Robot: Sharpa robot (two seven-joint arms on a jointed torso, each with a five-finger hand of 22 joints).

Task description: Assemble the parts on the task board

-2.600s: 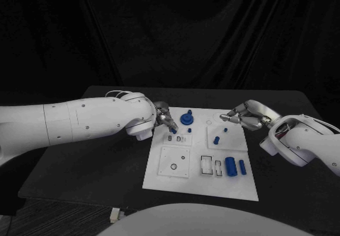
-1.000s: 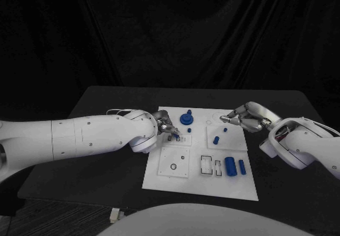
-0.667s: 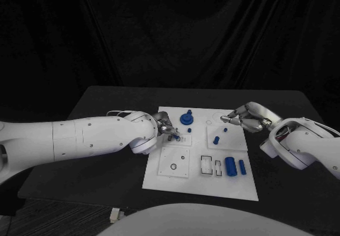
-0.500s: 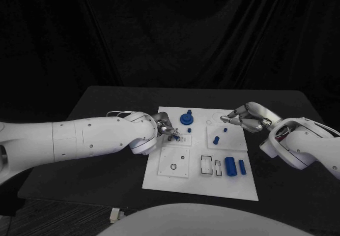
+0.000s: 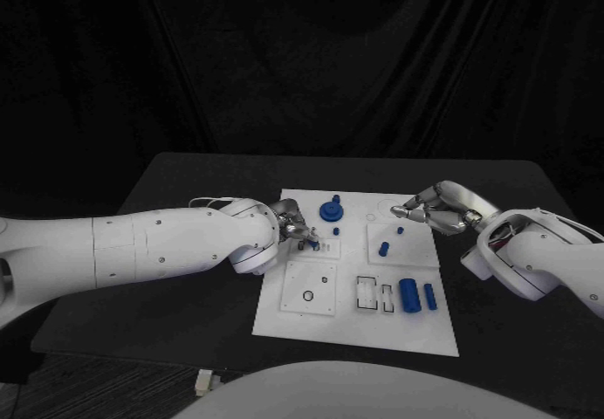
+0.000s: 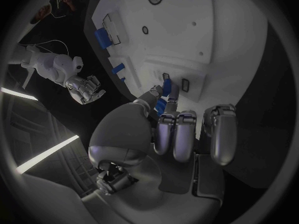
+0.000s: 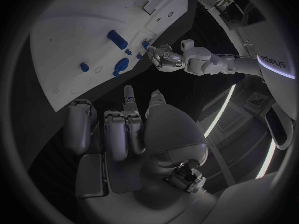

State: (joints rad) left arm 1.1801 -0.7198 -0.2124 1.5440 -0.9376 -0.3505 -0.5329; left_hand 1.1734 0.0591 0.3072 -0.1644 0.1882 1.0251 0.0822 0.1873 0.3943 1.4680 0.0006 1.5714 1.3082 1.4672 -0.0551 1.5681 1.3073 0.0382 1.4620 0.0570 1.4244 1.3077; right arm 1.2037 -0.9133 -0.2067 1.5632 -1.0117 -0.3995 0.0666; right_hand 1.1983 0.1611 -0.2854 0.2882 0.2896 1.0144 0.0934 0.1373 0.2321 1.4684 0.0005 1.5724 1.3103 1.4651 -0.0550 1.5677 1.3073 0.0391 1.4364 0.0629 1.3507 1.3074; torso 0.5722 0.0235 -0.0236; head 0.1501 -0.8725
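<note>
The white task board (image 5: 359,325) lies in the middle of the table. My left hand (image 5: 292,223) hovers over the board's left side and pinches a small blue part (image 5: 311,245) between thumb and finger. The part's tip is at the pair of small slots (image 5: 324,248). In the left wrist view the same blue part (image 6: 165,88) sits just beside the slots (image 6: 186,84), under my left hand (image 6: 181,129). My right hand (image 5: 435,210) hangs at the board's far right edge with fingers curled; I see nothing in it (image 7: 124,124).
A blue knob (image 5: 331,210) and a short peg (image 5: 336,231) stand on the board's far part. Two small blue pieces (image 5: 384,249) sit on the right block. Two blue cylinders (image 5: 410,296) lie near the front right, beside empty rectangular slots (image 5: 367,292).
My left hand has come from beside the blue knob toward me and lowered the small blue part to the slots. Over the last second it barely moves. The right hand stays put.
</note>
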